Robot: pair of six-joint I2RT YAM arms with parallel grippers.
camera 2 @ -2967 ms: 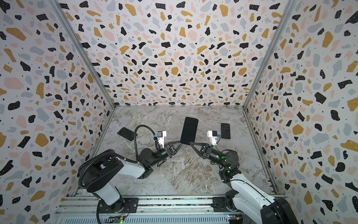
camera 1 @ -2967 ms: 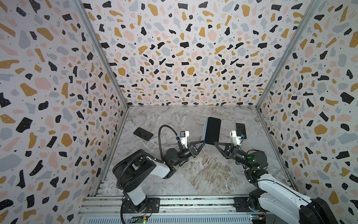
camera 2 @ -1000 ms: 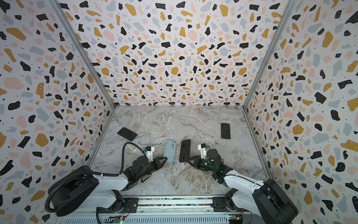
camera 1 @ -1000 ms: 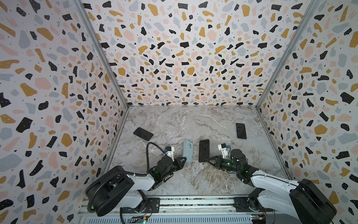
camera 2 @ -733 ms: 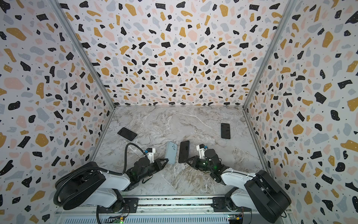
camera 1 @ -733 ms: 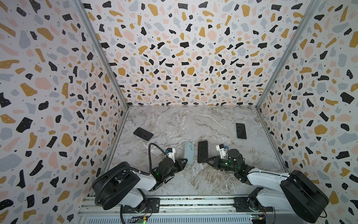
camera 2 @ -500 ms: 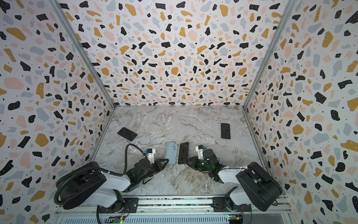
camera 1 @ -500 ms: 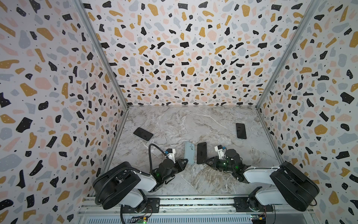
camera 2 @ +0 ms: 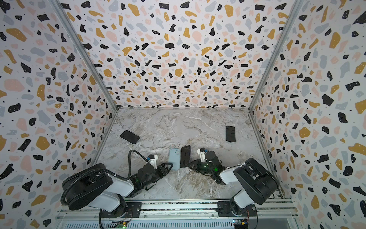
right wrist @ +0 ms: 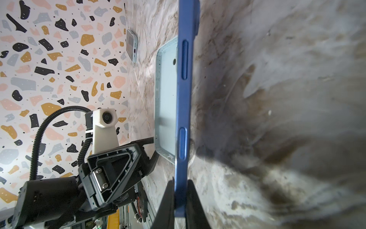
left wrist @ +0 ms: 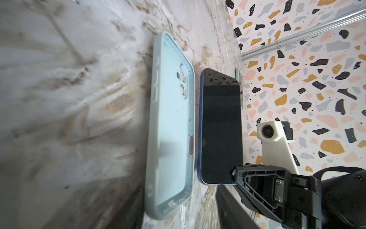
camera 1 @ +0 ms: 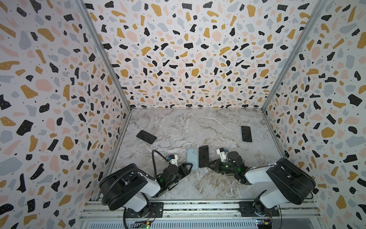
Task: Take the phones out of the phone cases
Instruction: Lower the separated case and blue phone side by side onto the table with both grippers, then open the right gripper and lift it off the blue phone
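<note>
The light blue phone case [camera 1: 192, 158] [camera 2: 174, 158] lies empty on the marble table, hollow side up. Its near end sits between the spread fingers of my left gripper [camera 1: 189, 167] [left wrist: 181, 206], which is open; the fingers stand clear of the case [left wrist: 170, 119]. The phone [camera 1: 203, 156] [camera 2: 185, 156], with its dark screen and blue rim, lies right beside the case [right wrist: 166, 99], out of it. My right gripper [camera 1: 207, 165] [right wrist: 180, 198] is shut on the phone's near end, pinching its blue edge [right wrist: 183, 99]. I cannot tell whether the phone [left wrist: 219, 128] rests on the table or hovers just above it.
Two other dark phones lie on the table in both top views, one at the far left [camera 1: 146, 136] [camera 2: 130, 136] and one at the far right [camera 1: 246, 133] [camera 2: 230, 133]. Terrazzo walls close in three sides. Both arm bases stand at the near rail.
Three seconds ago both grippers held the case and phone up in the air; both are now down at the table. In the last half second my left gripper opened and let go of the case.
</note>
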